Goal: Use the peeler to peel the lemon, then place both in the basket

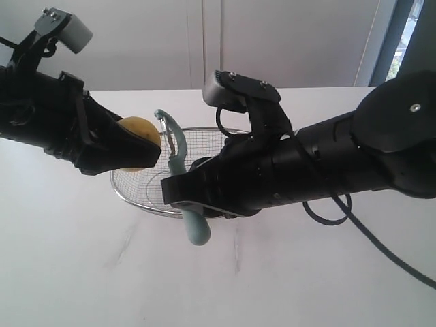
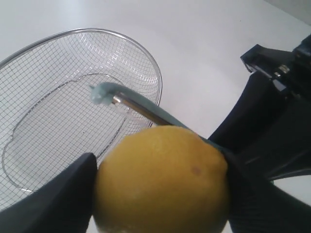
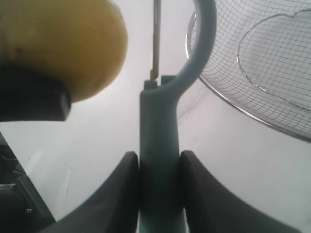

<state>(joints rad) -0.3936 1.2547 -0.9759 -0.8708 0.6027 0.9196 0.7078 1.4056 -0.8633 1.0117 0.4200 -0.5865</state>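
Near basket (image 1: 204,144), left gripper (image 1: 151,151) pinching lemon (image 1: 138,129), right gripper (image 1: 178,194) pinching peeler (image 1: 178,146), seemingly just apart.

We see a matte black left arm (image 1: 54,129) and right arm (image 1: 354,150), each bearing a grey camera block (image 1: 228,92); near the basket (image 1: 139,184), a black cable (image 1: 395,252) loops.
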